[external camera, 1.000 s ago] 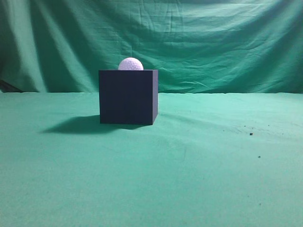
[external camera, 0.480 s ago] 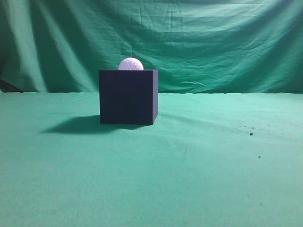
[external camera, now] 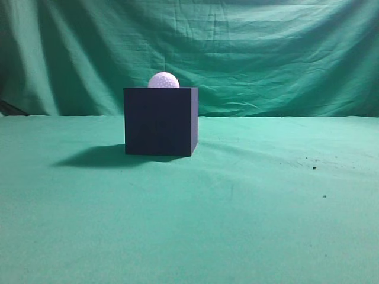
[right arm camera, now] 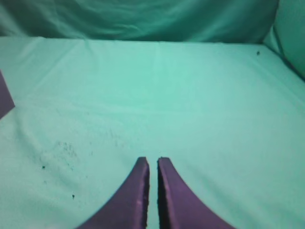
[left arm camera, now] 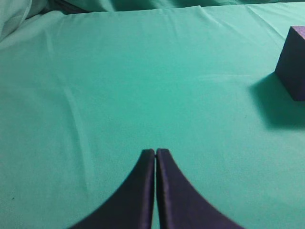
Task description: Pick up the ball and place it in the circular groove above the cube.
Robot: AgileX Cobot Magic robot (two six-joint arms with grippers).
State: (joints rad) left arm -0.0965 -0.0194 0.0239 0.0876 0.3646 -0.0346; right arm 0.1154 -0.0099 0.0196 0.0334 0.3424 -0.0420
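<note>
A white dimpled ball (external camera: 163, 80) sits on top of the dark cube (external camera: 160, 121), left of centre on the green cloth in the exterior view. Neither arm shows in the exterior view. In the left wrist view my left gripper (left arm camera: 156, 151) is shut and empty over bare cloth, with the cube (left arm camera: 293, 59) far off at the right edge. In the right wrist view my right gripper (right arm camera: 153, 161) is shut and empty, with a sliver of gap between the fingers. A corner of the cube (right arm camera: 5, 98) shows at the left edge.
Green cloth covers the table (external camera: 237, 213) and hangs as a backdrop (external camera: 266, 53). A few dark specks (external camera: 313, 167) lie on the cloth to the right. The cube casts a shadow to its left (external camera: 95, 155).
</note>
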